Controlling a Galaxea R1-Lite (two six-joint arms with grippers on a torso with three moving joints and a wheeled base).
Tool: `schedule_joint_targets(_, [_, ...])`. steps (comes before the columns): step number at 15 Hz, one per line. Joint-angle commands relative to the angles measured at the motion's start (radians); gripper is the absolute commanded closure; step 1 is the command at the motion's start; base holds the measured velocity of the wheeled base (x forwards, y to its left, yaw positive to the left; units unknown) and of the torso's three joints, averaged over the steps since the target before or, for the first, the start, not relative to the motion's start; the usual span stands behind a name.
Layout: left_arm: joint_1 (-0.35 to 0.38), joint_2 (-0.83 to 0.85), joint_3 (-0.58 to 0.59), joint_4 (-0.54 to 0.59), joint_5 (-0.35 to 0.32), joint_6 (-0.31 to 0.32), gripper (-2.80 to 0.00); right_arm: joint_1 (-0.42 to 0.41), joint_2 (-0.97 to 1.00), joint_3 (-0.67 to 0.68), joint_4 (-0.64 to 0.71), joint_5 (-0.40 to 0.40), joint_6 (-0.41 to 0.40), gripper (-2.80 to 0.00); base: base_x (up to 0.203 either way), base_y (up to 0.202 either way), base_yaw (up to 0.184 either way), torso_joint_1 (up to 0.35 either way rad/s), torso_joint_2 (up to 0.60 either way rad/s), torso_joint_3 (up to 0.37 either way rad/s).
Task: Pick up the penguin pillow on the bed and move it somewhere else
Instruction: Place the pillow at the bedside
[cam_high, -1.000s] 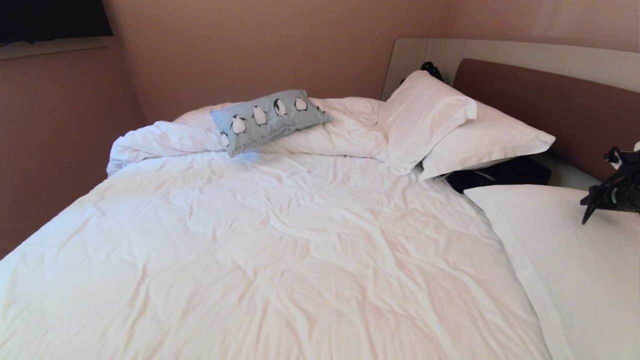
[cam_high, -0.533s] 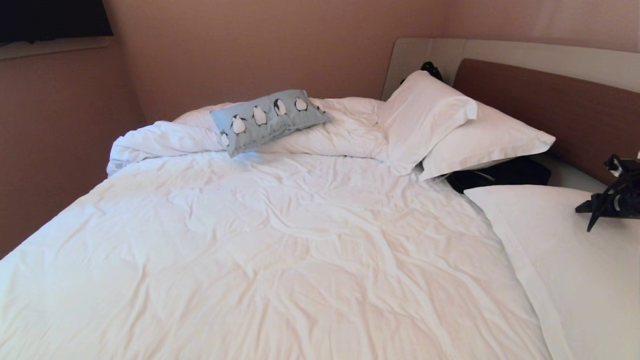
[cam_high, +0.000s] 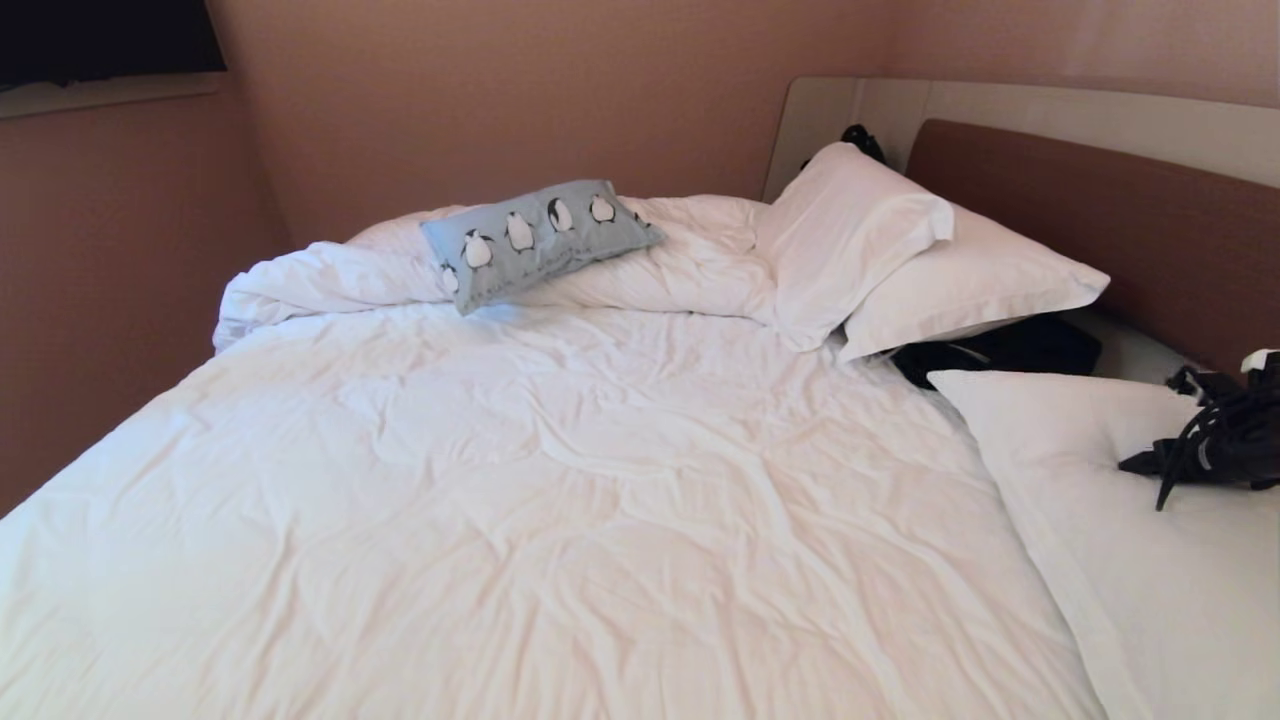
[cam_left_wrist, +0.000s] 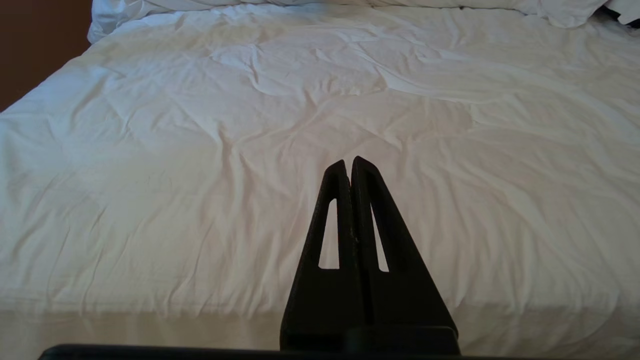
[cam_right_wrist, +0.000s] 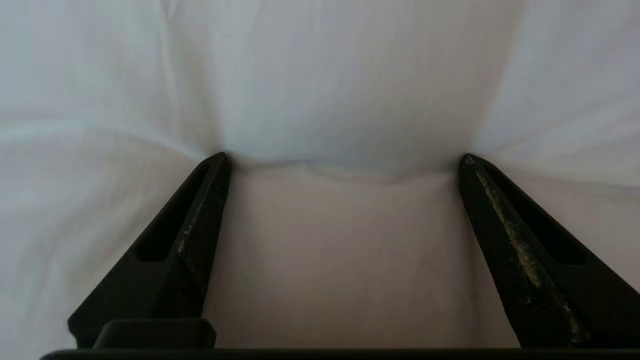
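Your right gripper (cam_right_wrist: 345, 159) has its black fingers spread wide, both tips pressed into the plain white pillow (cam_high: 1130, 540) at the right edge of the head view, holding nothing. Your left gripper (cam_left_wrist: 349, 162) is clenched on nothing, fingers together, hovering over the near edge of the large bed with a rumpled white duvet (cam_high: 560, 480). The small light-blue rectangular penguin pillow (cam_high: 540, 240) lies on the bunched duvet in the upper middle of the head view, well apart from both grippers. Two more white pillows (cam_high: 900, 250) lean by the brown headboard (cam_high: 1100, 210) at upper right
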Motion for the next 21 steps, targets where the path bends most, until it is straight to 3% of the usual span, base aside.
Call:
schedule_joint_targets(1, [0.0,0.0,0.0,0.0,0.001,0.0,0.0,-0.006,0.055,0.001,0.007,0.0,-0.056,-2.8,0.0,0.0,0.0,0.0,0.0,0.0])
schedule_joint_targets(14, [0.0,0.0,0.001,0.0,0.001,0.0,0.0,-0.007,0.123,-0.003,-0.03,-0.002,-0.111,-2.8,0.0,0.0,0.0,0.0,0.0,0.0])
schedule_joint_targets(15, [0.0,0.0,0.001,0.0,0.001,0.0,0.0,-0.007,0.123,-0.003,-0.03,-0.002,-0.109,0.0,0.0,0.0,0.0,0.0,0.0,0.0])
schedule_joint_targets(21, [0.0,0.0,0.0,0.0,0.001,0.0,0.0,-0.009,0.104,-0.003,-0.036,-0.002,-0.105,0.0,0.0,0.0,0.0,0.0,0.0,0.0])
